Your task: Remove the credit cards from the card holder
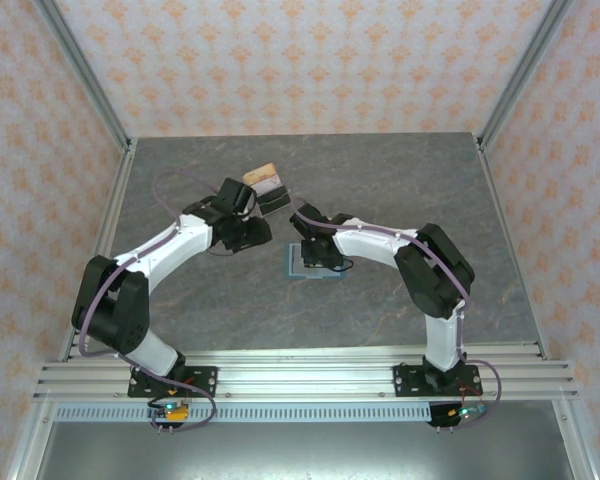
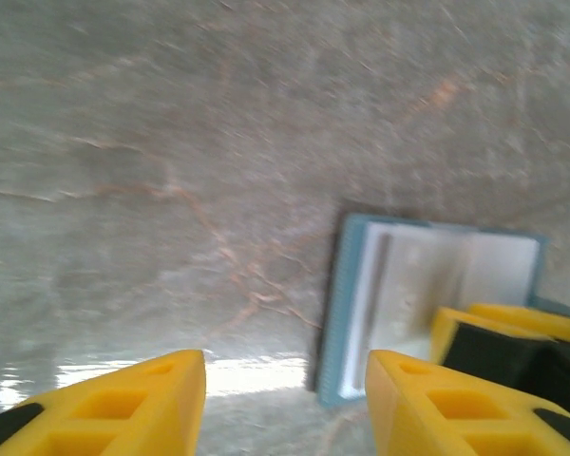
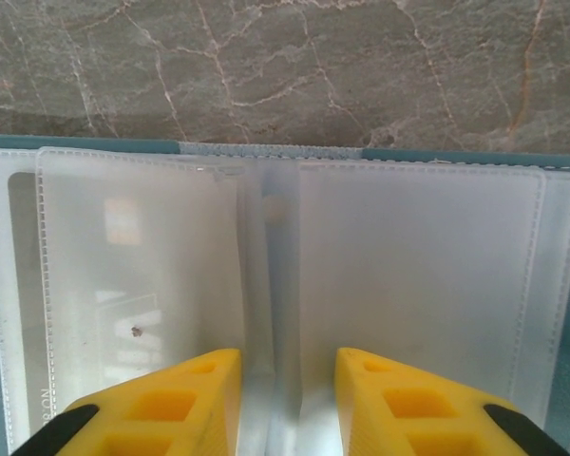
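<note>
The blue-grey card holder (image 1: 302,264) lies open on the table, its clear sleeves (image 3: 408,275) facing up. My right gripper (image 1: 318,260) is over it. The yellow fingers of that gripper (image 3: 288,366) stand open on either side of the centre crease (image 3: 277,285), with nothing gripped. A pale card with faint print (image 3: 123,294) shows through the left sleeve. Several credit cards, tan (image 1: 261,173) and white with dark marks (image 1: 274,192), lie in a small heap farther back. My left gripper (image 1: 263,232) hovers open between the heap and the holder (image 2: 427,285), with bare table between its fingers (image 2: 285,366).
The grey marbled table (image 1: 400,180) is ringed by metal frame posts (image 1: 90,80) and patterned walls. The two arms come close together near the middle. The right gripper's fingers (image 2: 513,328) show at the edge of the left wrist view.
</note>
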Robot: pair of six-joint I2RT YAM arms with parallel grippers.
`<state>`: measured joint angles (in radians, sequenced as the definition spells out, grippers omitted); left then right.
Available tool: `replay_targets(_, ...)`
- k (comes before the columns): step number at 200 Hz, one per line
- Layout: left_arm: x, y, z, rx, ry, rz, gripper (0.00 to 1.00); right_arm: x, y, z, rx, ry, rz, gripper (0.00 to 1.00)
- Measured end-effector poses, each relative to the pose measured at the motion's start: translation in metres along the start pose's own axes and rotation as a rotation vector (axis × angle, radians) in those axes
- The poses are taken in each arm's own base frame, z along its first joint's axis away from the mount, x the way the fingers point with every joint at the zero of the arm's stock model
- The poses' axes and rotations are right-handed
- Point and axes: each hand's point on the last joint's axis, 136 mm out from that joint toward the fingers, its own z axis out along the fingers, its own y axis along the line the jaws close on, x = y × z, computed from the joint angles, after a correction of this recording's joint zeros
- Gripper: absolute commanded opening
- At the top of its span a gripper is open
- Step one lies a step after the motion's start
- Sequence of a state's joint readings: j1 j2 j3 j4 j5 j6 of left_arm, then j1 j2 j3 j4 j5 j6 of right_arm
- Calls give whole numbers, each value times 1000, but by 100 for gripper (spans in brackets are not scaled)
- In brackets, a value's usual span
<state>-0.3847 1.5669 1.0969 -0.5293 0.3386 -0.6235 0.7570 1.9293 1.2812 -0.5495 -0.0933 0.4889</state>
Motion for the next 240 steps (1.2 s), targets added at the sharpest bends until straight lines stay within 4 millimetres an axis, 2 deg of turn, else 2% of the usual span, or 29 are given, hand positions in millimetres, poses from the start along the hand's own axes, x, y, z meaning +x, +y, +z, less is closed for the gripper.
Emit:
replay_targets(29, 20, -26, 16, 70, 67, 18, 30, 0, 0, 1, 0, -1, 1, 29)
replay_targets(65, 43, -41, 40, 100, 136, 20, 19, 0, 0, 2, -4, -4, 2, 27)
replay_targets(103, 60, -49, 58, 109, 176, 5, 17, 0, -1, 2, -12, -10, 13, 26)
replay_targets(130, 63, -52, 65, 113, 183, -5, 17, 0, -1, 1, -21, -11, 22, 25)
replay_targets(240, 76, -43, 86, 93, 243, -31, 19, 0, -2, 1, -43, -2, 47, 24)
